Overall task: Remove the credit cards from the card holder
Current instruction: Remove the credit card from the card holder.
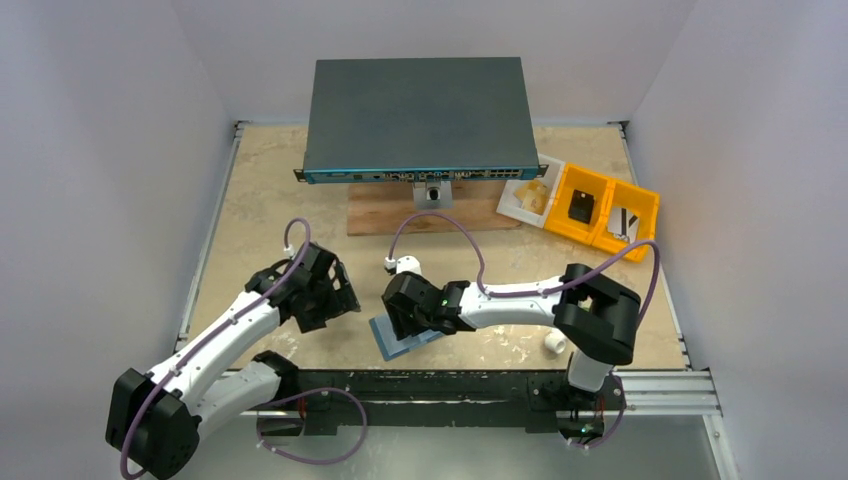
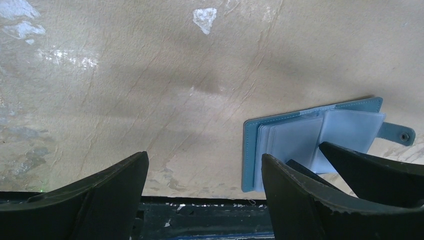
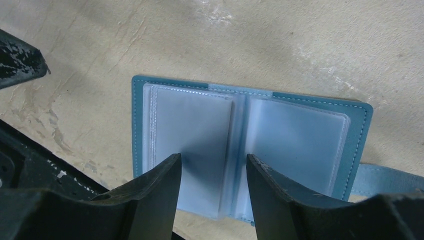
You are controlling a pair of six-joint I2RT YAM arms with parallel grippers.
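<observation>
— Tabletop [image 1: 260, 200]: beige, stone-look, scuffed, with white walls on 3 sides. Entry 1?
— 1 holder [image 3: 295, 140], blue. It lies open and flat by the near edge, strap out to one side, 2 leaves of frosted sleeves showing.
— And the cards?
— None can be told apart through the plastic; presumably they are inside the sleeves.
— Handling?
— Light and limp, and the sleeves are probably slick. The holder would likely slide or lift with a pull. Best to pin a cover down and pinch a card by whatever edge shows at a sleeve mouth.
— Entry 2?
— 1 right gripper [image 3: 212, 160]: jaws about half apart, tips down at the sleeves, astride one leaf's inner edge beside the fold. They pinch nothing.
— Entry 3?
— 1 left gripper [image 2: 205, 165]: jaws wide, empty, hanging just left of the holder.
— Far end?
— 1 grey box [image 1: 420, 115], a wooden board [image 1: 375, 215] below its front, and yellow bins [image 1: 600, 205] to its right.
</observation>
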